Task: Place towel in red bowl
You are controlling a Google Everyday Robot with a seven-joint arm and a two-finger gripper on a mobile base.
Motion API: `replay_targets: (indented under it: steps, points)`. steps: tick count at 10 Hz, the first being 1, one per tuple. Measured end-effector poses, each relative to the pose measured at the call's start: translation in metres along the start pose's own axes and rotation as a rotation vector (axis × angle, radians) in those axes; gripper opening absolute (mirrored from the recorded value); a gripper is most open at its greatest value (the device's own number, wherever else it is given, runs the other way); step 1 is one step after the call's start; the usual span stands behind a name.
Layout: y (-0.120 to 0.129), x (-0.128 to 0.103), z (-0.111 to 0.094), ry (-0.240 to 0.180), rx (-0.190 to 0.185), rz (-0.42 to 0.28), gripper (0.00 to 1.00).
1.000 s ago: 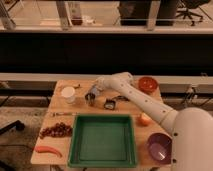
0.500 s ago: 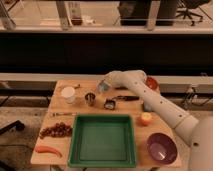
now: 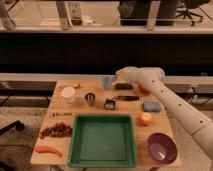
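Fingers clamp towel above table's far edge, beside red bowl.

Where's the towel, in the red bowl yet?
Not yet. The towel hangs at the gripper above the table's back edge; red bowl mostly hidden behind the arm.

Inspector: Where is your gripper?

Operator: I see it over the tabletop's rear edge, at the towel. The bowl sits right, behind my arm. The tray lies front centre.
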Motion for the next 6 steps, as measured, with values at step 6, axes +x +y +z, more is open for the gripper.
replay_targets:
  steps: [6]
  points:
    - [-0.013, 0.019, -0.016, 0.056, -0.011, 0.041, 0.0]
